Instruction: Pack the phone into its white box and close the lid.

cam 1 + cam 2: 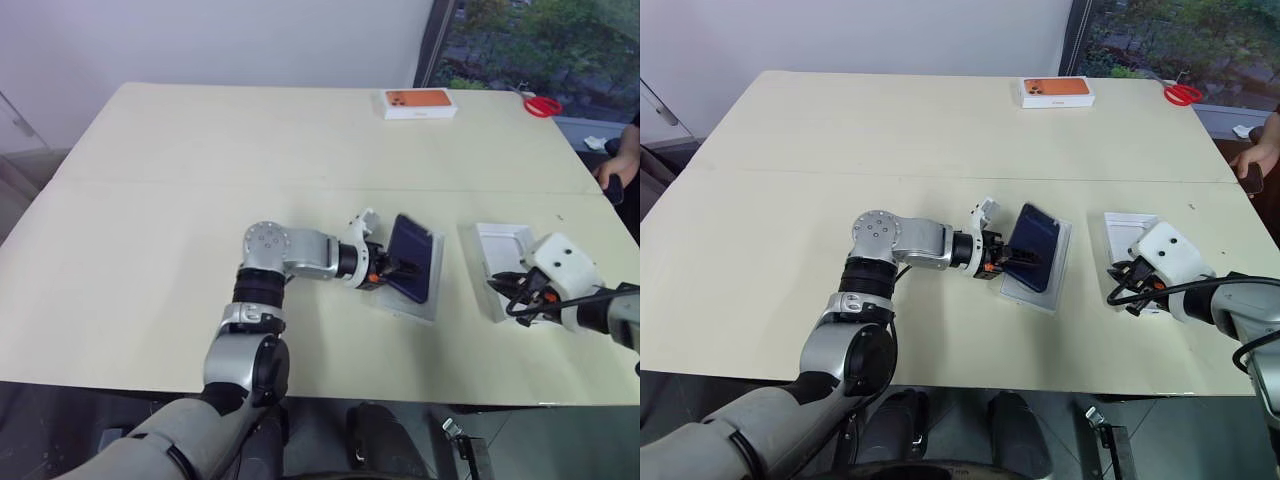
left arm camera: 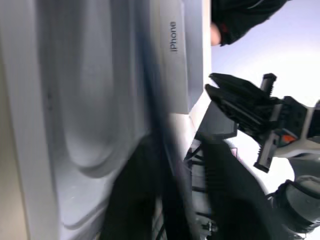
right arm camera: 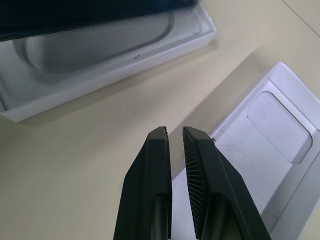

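The right gripper [image 3: 175,145], fingers nearly together and empty, hovered over the lid [image 1: 500,250]. The left gripper [image 1: 1015,256], seemingly parted, touched the phone [image 1: 1033,246], tilted over the white box [image 1: 1055,272]; beyond lay an orange-pictured box [image 1: 420,103]

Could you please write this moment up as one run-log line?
phone: tilted over box, left gripper at its edge | right gripper: nearly shut, empty, by lid | lid: off

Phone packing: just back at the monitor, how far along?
Done: nothing yet. In hand: the phone leans tilted over the white box, at the left gripper. Left: lay it flat, then fit the lid, lying open-side up by the right gripper.
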Available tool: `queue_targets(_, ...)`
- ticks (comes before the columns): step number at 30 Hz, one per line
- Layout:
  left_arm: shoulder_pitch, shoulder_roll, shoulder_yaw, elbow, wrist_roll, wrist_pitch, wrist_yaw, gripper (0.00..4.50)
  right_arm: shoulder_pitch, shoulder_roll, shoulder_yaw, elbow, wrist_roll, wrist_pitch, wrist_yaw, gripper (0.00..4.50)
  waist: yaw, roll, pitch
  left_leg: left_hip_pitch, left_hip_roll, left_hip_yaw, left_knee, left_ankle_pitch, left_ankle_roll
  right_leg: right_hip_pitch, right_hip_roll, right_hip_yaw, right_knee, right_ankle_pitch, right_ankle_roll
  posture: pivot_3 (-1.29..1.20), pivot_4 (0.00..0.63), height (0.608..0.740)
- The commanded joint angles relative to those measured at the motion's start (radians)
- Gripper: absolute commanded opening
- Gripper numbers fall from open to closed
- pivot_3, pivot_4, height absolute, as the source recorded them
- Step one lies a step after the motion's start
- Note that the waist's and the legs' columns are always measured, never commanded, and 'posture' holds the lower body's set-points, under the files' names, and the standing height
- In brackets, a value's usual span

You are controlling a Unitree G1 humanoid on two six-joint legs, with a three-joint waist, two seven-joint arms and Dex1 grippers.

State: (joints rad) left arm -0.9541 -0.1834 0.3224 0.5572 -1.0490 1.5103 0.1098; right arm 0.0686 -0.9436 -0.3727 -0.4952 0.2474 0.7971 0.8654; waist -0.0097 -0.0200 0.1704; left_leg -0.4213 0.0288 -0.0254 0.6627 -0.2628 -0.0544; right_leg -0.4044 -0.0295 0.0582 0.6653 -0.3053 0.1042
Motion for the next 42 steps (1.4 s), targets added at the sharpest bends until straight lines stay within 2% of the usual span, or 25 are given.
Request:
queue_targets(1, -0.038, -0.082, -0.019, -0.002, 0.012, -0.003, -0.046, 3.46, -0.017, -0.009, -0.012, -0.011, 0.013, -0.016, -0.012, 0.51, 0.000, 0.000, 0.000, 0.000, 0.000, 0.000, 0.000, 0.000, 0.000, 0.000, 0.000, 0.000, 0.000, 0.000, 0.000, 0.00, 0.150, 0.732)
queue_targets(3, -0.039, -0.079, -0.022, -0.002, 0.023, -0.002, -0.059, 4.42, -0.019, -0.010, -0.009, -0.013, 0.017, -0.015, -0.016, 0.51, 0.000, 0.000, 0.000, 0.000, 0.000, 0.000, 0.000, 0.000, 0.000, 0.000, 0.000, 0.000, 0.000, 0.000, 0.000, 0.00, 0.150, 0.732)
queue_targets(4, -0.038, -0.074, -0.025, -0.007, 0.027, 0.000, -0.068, 4.47, -0.023, -0.011, -0.005, -0.014, 0.019, -0.015, -0.019, 0.51, 0.000, 0.000, 0.000, 0.000, 0.000, 0.000, 0.000, 0.000, 0.000, 0.000, 0.000, 0.000, 0.000, 0.000, 0.000, 0.00, 0.150, 0.732)
queue_targets(11, 0.003, 0.021, -0.018, -0.157, 0.008, 0.093, -0.121, 4.47, -0.055, -0.010, 0.023, -0.023, 0.031, -0.010, -0.034, 0.51, -0.001, 0.000, 0.000, 0.000, 0.000, 0.000, 0.000, 0.000, 0.000, 0.000, 0.000, 0.000, 0.000, 0.000, 0.000, 0.00, 0.150, 0.732)
queue_targets(17, 0.076, 0.206, -0.105, -0.366, -0.079, 0.104, -0.200, 4.47, -0.098, -0.005, 0.070, -0.012, 0.041, -0.019, -0.047, 0.51, -0.005, 0.001, 0.000, 0.002, 0.001, 0.000, -0.001, 0.004, -0.007, 0.000, 0.001, 0.000, 0.002, 0.000, 0.000, 0.00, 0.150, 0.732)
queue_targets(21, 0.074, 0.297, -0.102, -0.425, -0.054, 0.104, -0.239, 4.47, -0.124, -0.003, 0.096, 0.004, 0.042, -0.027, -0.051, 0.51, 0.004, 0.001, 0.000, 0.002, 0.001, 0.000, 0.000, 0.004, -0.007, 0.001, 0.000, 0.000, 0.001, 0.000, 0.000, 0.00, 0.150, 0.732)
queue_targets(26, 0.089, 0.447, -0.254, -0.526, 0.105, -0.048, -0.337, 4.47, -0.164, -0.002, 0.132, 0.042, 0.035, -0.044, -0.059, 0.51, 0.000, 0.002, 0.000, 0.002, 0.001, -0.001, 0.000, 0.004, -0.007, 0.002, 0.000, -0.001, 0.001, 0.000, 0.000, 0.00, 0.150, 0.732)
queue_targets(29, 0.120, 0.496, -0.373, -0.586, 0.220, -0.218, -0.428, 4.47, -0.177, 0.004, 0.154, 0.051, 0.032, -0.051, -0.070, 0.51, 0.001, 0.002, 0.000, 0.002, 0.001, 0.000, 0.000, 0.004, -0.007, 0.002, -0.001, -0.001, 0.001, 0.000, 0.000, 0.00, 0.150, 0.732)
queue_targets(31, 0.163, 0.525, -0.465, -0.645, 0.330, -0.392, -0.495, 4.47, -0.184, 0.008, 0.170, 0.052, 0.028, -0.052, -0.081, 0.51, 0.001, 0.002, 0.000, 0.002, 0.001, 0.000, 0.000, 0.004, -0.007, 0.002, -0.001, -0.001, 0.001, 0.000, 0.000, 0.00, 0.150, 0.732)
queue_targets(34, 0.224, 0.546, -0.539, -0.690, 0.443, -0.588, -0.576, 3.59, -0.178, 0.005, 0.183, 0.056, 0.017, -0.055, -0.097, 0.51, 0.000, 0.002, 0.000, 0.002, 0.001, 0.000, -0.001, 0.004, -0.007, 0.002, -0.001, 0.000, 0.001, 0.000, 0.000, 0.00, 0.150, 0.732)
queue_targets(37, 0.239, 0.582, -0.645, -0.666, 0.576, -0.705, -0.637, 2.06, -0.172, -0.004, 0.192, 0.055, 0.016, -0.049, -0.103, 0.51, 0.001, 0.002, 0.000, 0.002, 0.001, 0.000, 0.000, 0.002, -0.003, 0.002, -0.001, 0.000, 0.001, 0.000, 0.000, 0.00, 0.150, 0.732)
queue_targets(39, 0.240, 0.613, -0.729, -0.643, 0.669, -0.785, -0.693, 1.05, -0.172, -0.011, 0.206, 0.057, 0.006, -0.036, -0.113, 0.01, 0.000, 0.002, 0.000, 0.002, 0.001, 0.000, 0.000, 0.001, -0.002, 0.002, 0.000, 0.000, 0.001, 0.000, 0.000, 0.00, 0.150, 0.732)
queue_targets(41, 0.241, 0.620, -0.760, -0.629, 0.711, -0.830, -0.735, 0.07, -0.174, -0.010, 0.212, 0.059, 0.004, -0.032, -0.116, 0.00, 0.001, 0.002, 0.000, 0.002, 0.001, 0.000, 0.000, 0.001, -0.001, 0.002, 0.000, 0.000, 0.001, 0.000, 0.000, 0.00, 0.150, 0.732)
queue_targets(42, 0.239, 0.618, -0.777, -0.618, 0.729, -0.850, -0.759, 0.07, -0.175, -0.010, 0.216, 0.057, 0.003, -0.026, -0.117, 0.00, 0.001, 0.002, 0.000, 0.002, 0.001, 0.000, 0.000, 0.001, -0.001, 0.002, 0.000, 0.000, 0.001, 0.000, 0.000, 0.00, 0.150, 0.732)
